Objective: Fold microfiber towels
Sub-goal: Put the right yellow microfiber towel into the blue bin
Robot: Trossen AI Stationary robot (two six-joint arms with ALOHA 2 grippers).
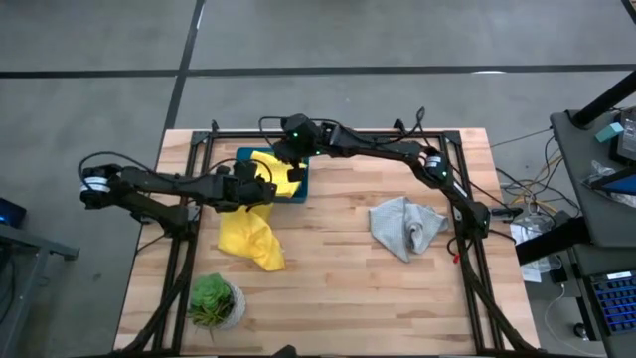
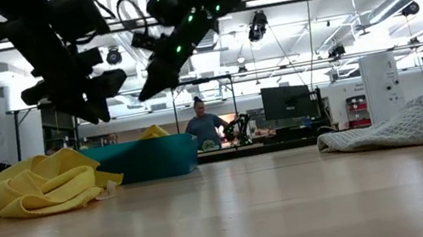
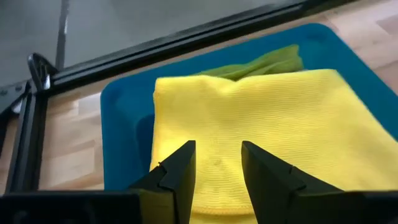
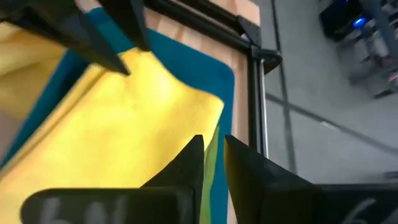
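A folded yellow microfiber towel (image 3: 261,118) lies flat in the teal tray (image 1: 244,157), on top of a lime green towel (image 3: 267,62) whose edge peeks out at the far side. My left gripper (image 3: 217,168) hovers open just above the yellow towel's near part. My right gripper (image 4: 214,155) hangs over the towel's far corner, its fingers a narrow gap apart with nothing between them. In the low view both grippers stand clear above the tray (image 2: 149,159). A crumpled yellow towel (image 1: 248,237) and a rumpled grey towel (image 1: 405,227) lie on the table.
A small potted plant (image 1: 214,298) stands near the front left corner. The black frame rails (image 1: 199,149) run along the table's far and side edges, close behind the tray. Bare wood lies between the crumpled yellow towel and the grey towel (image 2: 411,126).
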